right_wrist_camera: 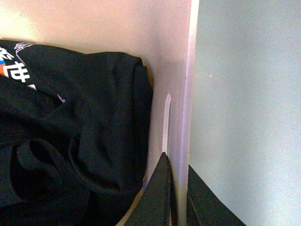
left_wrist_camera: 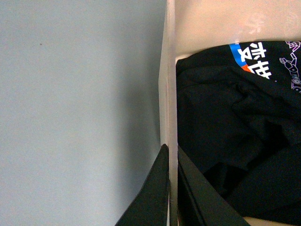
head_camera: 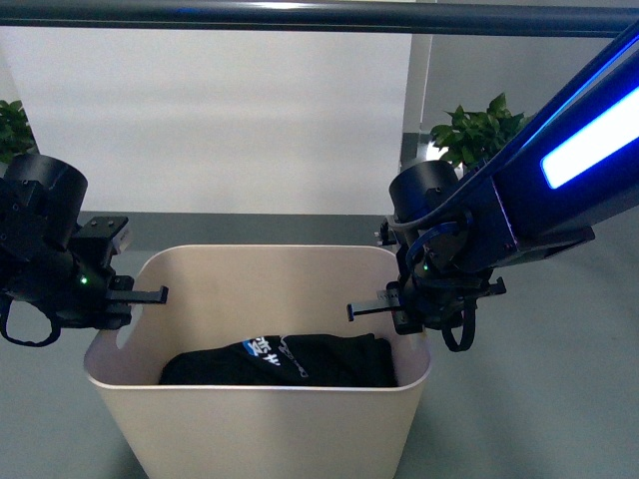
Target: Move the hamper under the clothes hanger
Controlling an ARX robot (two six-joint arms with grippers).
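The beige hamper (head_camera: 260,429) stands low in the middle of the front view, with a black printed garment (head_camera: 280,361) lying inside it. My left gripper (head_camera: 125,299) is shut on the hamper's left end wall, and my right gripper (head_camera: 404,304) is shut on the right end wall. The left wrist view has the left gripper (left_wrist_camera: 171,150) pinching the thin rim (left_wrist_camera: 168,70) beside the garment (left_wrist_camera: 235,122). In the right wrist view the right gripper (right_wrist_camera: 176,162) clamps the wall just below the handle slot (right_wrist_camera: 166,122). The clothes hanger's dark bar (head_camera: 300,15) runs across overhead.
Grey floor (head_camera: 559,399) lies around the hamper. A white panel (head_camera: 220,120) stands behind it, with a dark ledge at its foot. Green plants sit at the back right (head_camera: 479,130) and far left (head_camera: 12,130).
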